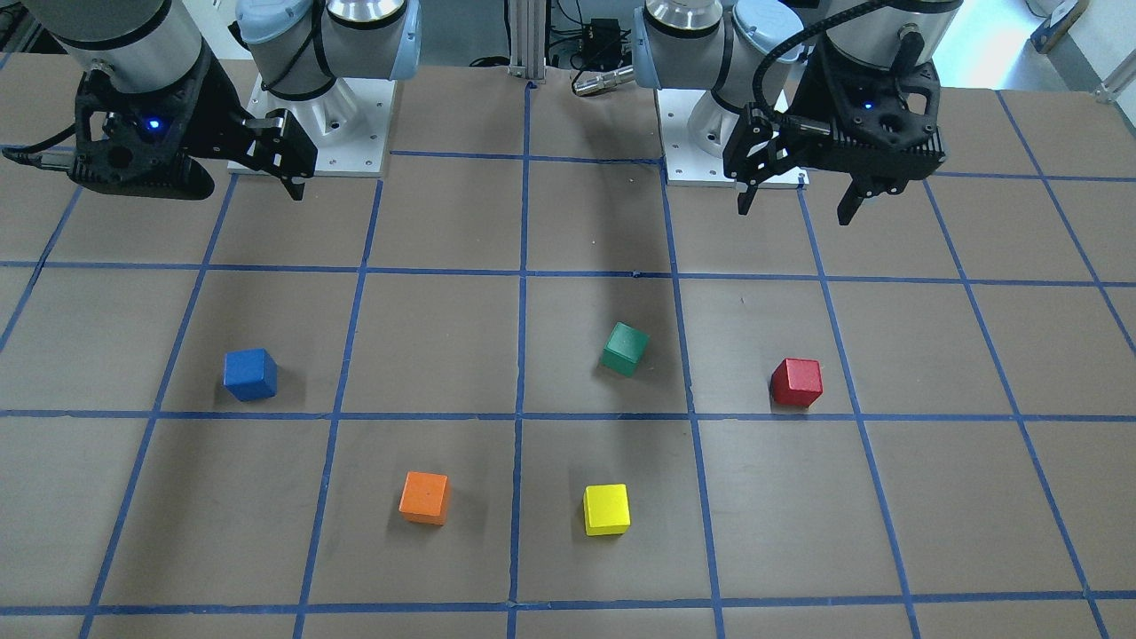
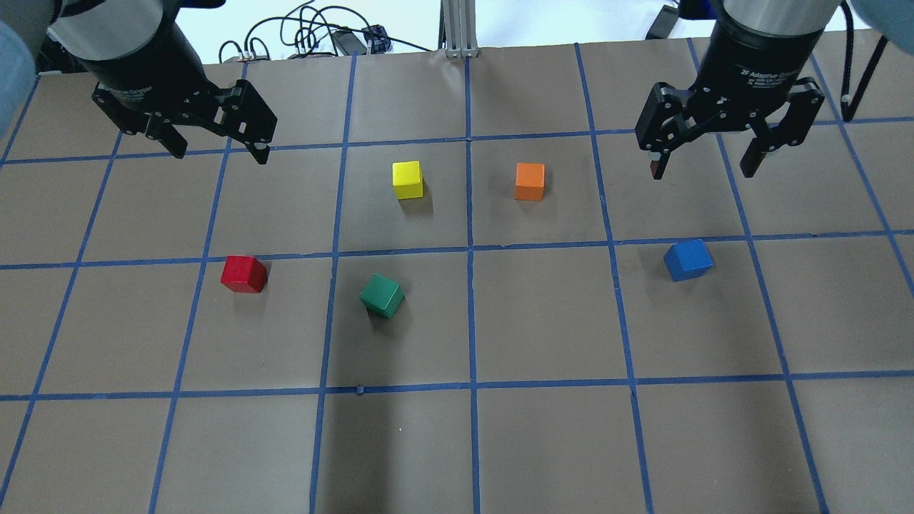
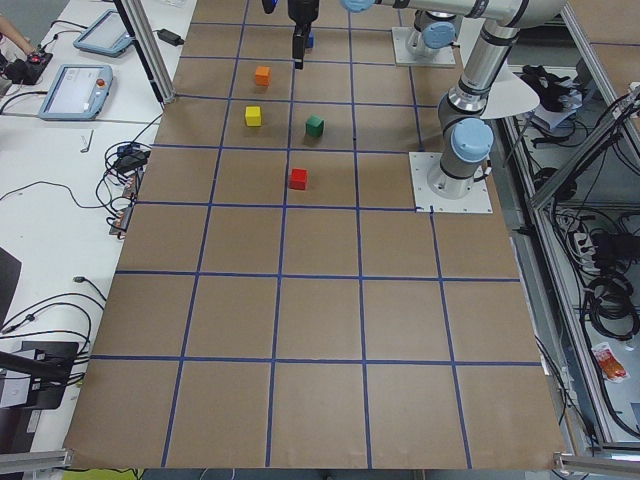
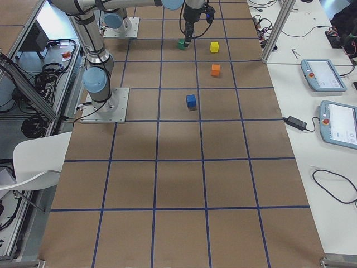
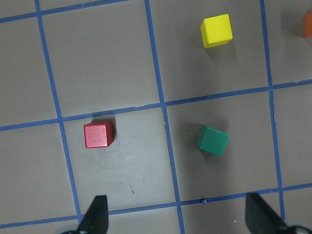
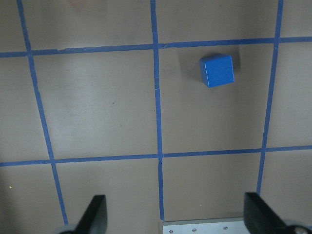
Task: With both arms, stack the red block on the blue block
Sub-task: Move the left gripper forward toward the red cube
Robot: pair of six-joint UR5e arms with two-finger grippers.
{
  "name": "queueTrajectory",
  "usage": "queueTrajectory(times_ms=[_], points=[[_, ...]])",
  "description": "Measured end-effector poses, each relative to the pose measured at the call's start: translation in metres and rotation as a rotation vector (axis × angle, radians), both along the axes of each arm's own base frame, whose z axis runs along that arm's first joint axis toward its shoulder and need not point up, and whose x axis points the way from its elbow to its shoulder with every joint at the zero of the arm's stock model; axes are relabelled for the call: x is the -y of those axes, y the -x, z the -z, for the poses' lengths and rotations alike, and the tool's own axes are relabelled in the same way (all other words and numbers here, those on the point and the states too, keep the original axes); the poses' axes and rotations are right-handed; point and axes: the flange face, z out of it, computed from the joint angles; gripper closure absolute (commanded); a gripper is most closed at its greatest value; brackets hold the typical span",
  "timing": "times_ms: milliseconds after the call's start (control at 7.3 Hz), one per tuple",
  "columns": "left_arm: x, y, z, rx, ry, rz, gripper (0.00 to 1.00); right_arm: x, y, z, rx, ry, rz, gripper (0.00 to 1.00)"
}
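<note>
The red block (image 2: 243, 274) sits on the brown table on my left side, also seen in the front view (image 1: 796, 382) and the left wrist view (image 5: 99, 135). The blue block (image 2: 687, 260) sits on my right side, also seen in the front view (image 1: 250, 374) and the right wrist view (image 6: 217, 71). My left gripper (image 2: 218, 151) hangs open and empty, high above the table and beyond the red block. My right gripper (image 2: 702, 171) hangs open and empty above the table, beyond the blue block. Both blocks lie apart from the grippers.
A green cube (image 2: 382, 295) lies turned at an angle to the right of the red block. A yellow cube (image 2: 408, 179) and an orange cube (image 2: 530, 181) sit farther out near the middle. Blue tape lines grid the table (image 2: 543, 321).
</note>
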Motion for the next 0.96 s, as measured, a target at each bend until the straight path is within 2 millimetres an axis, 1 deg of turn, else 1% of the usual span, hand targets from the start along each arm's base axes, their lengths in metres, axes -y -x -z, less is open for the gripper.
queueTrajectory(times_ms=[411, 685, 959], points=[[0.0016, -0.0025, 0.0063, 0.006, 0.066, -0.003, 0.0, -0.0004, 0.0004, 0.0016, -0.002, -0.003, -0.001, 0.0], [0.0014, -0.0021, 0.0075, 0.008, 0.068, -0.002, 0.0, -0.0003, 0.0011, 0.0019, -0.003, -0.003, -0.001, 0.0], [0.0043, -0.0015, 0.0128, 0.006, 0.057, -0.002, 0.0, -0.0003, 0.0015, 0.002, -0.005, -0.004, -0.001, 0.0]])
